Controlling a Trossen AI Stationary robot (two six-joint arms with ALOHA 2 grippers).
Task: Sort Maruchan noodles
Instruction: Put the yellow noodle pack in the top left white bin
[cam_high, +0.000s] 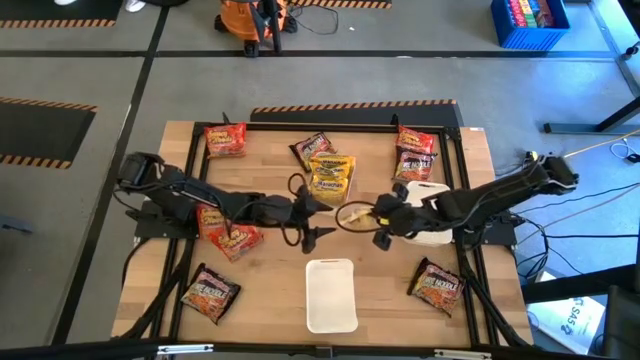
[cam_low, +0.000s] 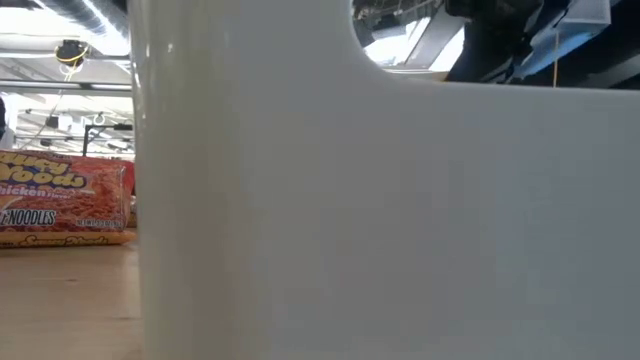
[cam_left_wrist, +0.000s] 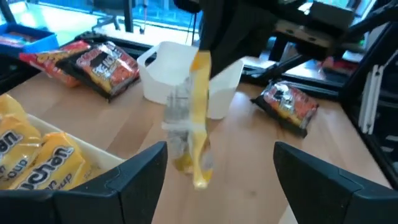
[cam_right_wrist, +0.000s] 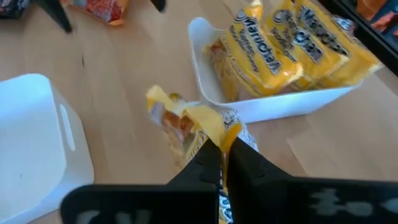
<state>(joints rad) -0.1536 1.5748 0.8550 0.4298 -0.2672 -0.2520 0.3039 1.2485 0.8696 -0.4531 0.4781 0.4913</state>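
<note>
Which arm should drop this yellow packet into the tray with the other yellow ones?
Probably the right: its pincer is shut on the yellow packet beside that tray. The left pincer is open, holding nothing.

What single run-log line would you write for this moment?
right gripper: jaws shut on yellow packet | left gripper: jaws open, facing packet | tray: holds yellow packets

You had bare table (cam_high: 270, 275) between the front tray (cam_high: 331, 294) and the left packets (cam_high: 228, 238). The two hands, the left hand (cam_high: 305, 219) and the right hand (cam_high: 379, 224), and the hanging yellow packet (cam_high: 353, 215) blocked the centre.
</note>
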